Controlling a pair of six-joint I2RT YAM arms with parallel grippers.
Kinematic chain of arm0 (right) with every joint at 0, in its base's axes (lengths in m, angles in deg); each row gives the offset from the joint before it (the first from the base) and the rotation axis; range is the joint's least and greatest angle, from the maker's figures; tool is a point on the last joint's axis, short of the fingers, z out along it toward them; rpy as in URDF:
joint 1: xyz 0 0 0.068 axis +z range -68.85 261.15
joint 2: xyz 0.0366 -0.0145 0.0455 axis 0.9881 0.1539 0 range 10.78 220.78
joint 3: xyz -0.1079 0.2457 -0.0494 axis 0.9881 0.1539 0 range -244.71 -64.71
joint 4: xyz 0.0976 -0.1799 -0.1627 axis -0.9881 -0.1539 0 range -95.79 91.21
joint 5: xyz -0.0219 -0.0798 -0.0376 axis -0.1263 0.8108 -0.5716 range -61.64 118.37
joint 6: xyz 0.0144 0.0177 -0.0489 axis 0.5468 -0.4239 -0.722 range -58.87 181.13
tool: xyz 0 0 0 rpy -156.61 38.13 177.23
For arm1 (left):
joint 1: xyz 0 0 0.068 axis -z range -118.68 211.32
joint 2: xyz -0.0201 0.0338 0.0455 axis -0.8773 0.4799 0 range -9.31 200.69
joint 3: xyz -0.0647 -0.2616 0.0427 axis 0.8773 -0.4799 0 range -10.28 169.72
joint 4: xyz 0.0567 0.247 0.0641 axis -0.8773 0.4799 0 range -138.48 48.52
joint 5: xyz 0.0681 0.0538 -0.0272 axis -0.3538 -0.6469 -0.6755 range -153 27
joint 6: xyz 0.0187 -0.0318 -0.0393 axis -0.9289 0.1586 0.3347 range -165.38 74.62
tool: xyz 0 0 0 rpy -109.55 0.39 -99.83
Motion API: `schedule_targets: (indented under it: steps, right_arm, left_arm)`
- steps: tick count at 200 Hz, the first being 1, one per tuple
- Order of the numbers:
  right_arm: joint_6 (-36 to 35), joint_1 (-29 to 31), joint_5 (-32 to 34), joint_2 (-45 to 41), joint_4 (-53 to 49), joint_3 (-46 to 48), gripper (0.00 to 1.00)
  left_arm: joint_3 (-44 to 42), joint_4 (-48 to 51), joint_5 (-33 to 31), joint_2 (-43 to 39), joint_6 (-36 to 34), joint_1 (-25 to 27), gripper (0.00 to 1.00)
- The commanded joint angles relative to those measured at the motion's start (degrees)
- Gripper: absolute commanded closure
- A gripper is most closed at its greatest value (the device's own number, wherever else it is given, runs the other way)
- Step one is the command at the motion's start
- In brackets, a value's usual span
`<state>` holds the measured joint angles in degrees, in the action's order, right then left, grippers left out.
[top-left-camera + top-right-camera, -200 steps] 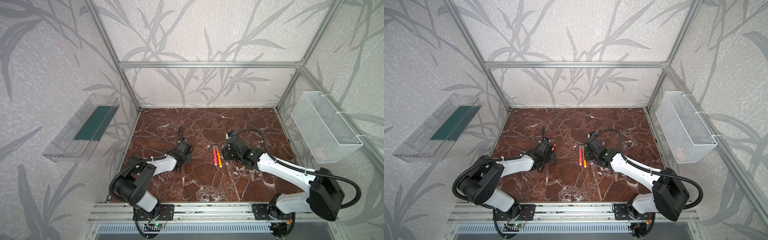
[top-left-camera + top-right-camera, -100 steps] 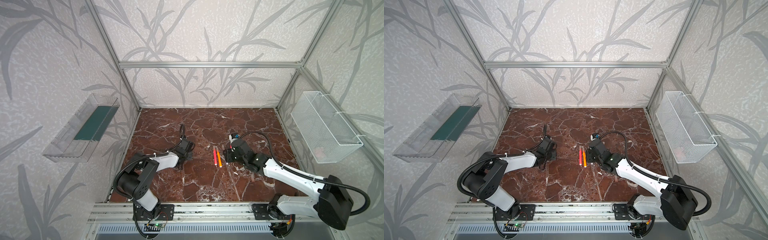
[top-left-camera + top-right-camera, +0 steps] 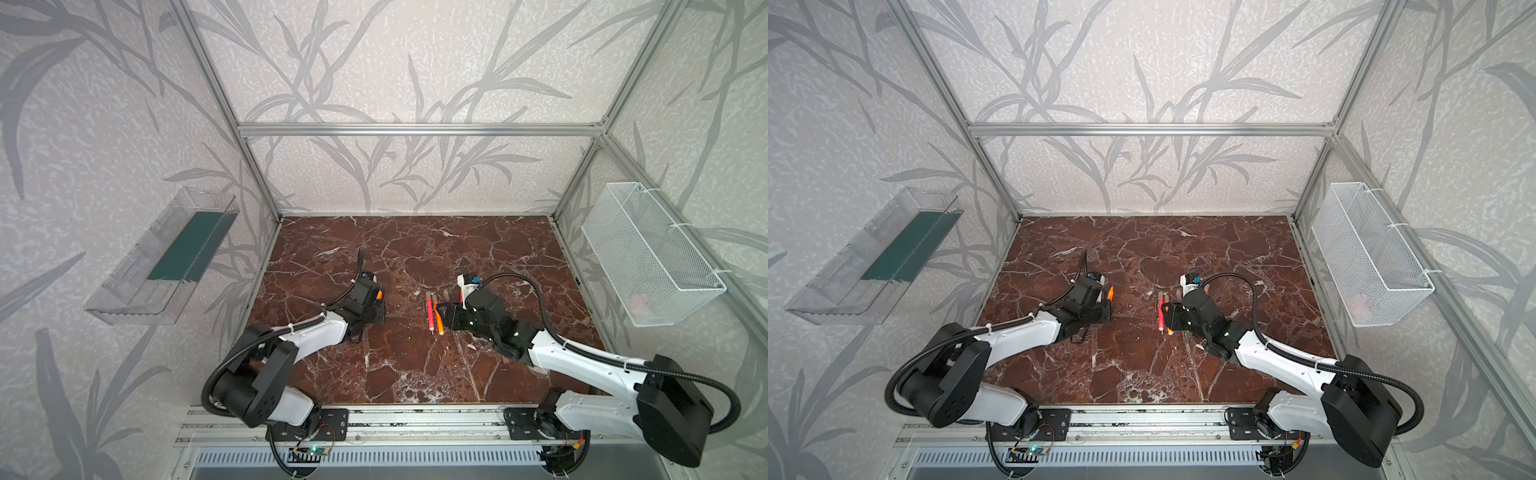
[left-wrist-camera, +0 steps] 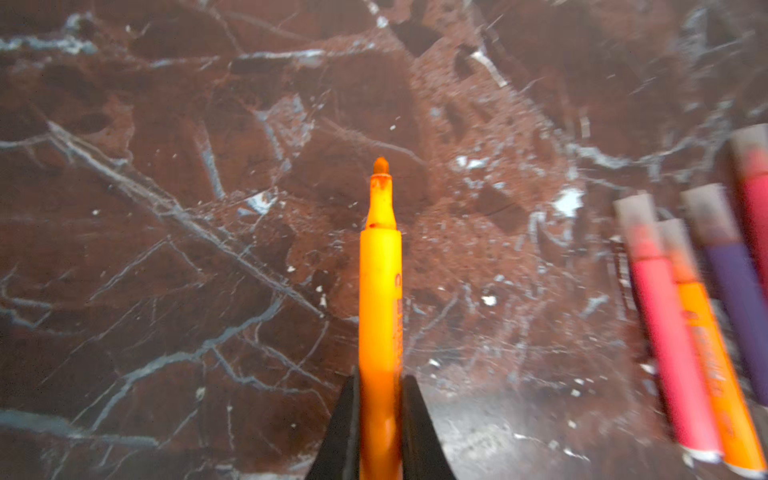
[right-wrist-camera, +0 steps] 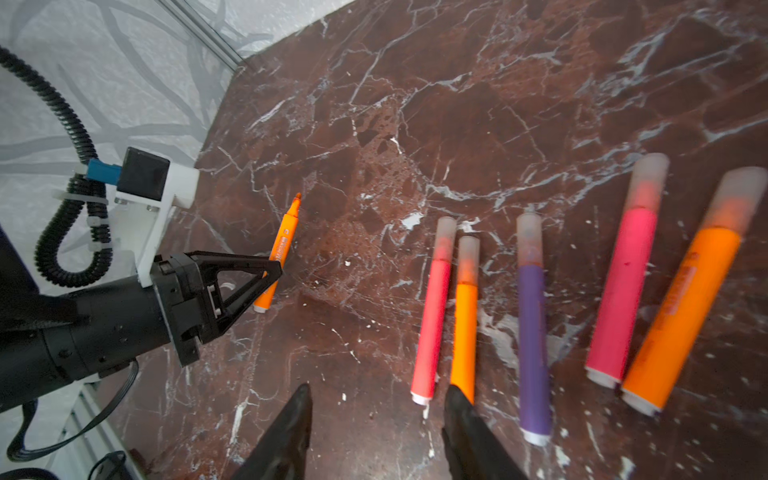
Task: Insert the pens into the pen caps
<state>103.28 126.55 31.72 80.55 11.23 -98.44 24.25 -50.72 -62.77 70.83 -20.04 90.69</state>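
My left gripper (image 4: 380,386) is shut on an uncapped orange pen (image 4: 380,291), whose tip points out ahead of the fingers. From the right wrist view the left gripper (image 5: 270,270) holds this pen (image 5: 284,241) just above the marble. Five more pens lie side by side: pink (image 5: 432,316), orange (image 5: 465,328), purple (image 5: 534,345), pink (image 5: 623,291), orange (image 5: 681,320). Each has a translucent pen cap (image 5: 445,237) over its tip. My right gripper (image 5: 380,392) hangs open over the white ends of the first pink and orange pens, holding nothing. In both top views it (image 3: 444,318) (image 3: 1169,318) covers most of the row.
The brown marble table (image 3: 395,365) is boxed in by aluminium posts and patterned walls. A clear tray (image 3: 166,257) hangs on the left wall, a white wire basket (image 3: 648,253) on the right wall. A metal rail (image 3: 374,419) runs along the front edge.
My left gripper's jaws have closed on the orange pen. My right gripper's jaws have spread wider and it has shifted slightly toward the front, over the row of pens.
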Motion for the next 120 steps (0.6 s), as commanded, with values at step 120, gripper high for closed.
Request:
schedule_targets:
  steps: [120]
  right_arm:
    - [8.44, 5.21, -3.84, 14.55, 25.03, -4.89, 0.49]
  left_arm:
    - [-10.77, -10.51, 12.24, -23.93, -3.98, 12.47, 1.0]
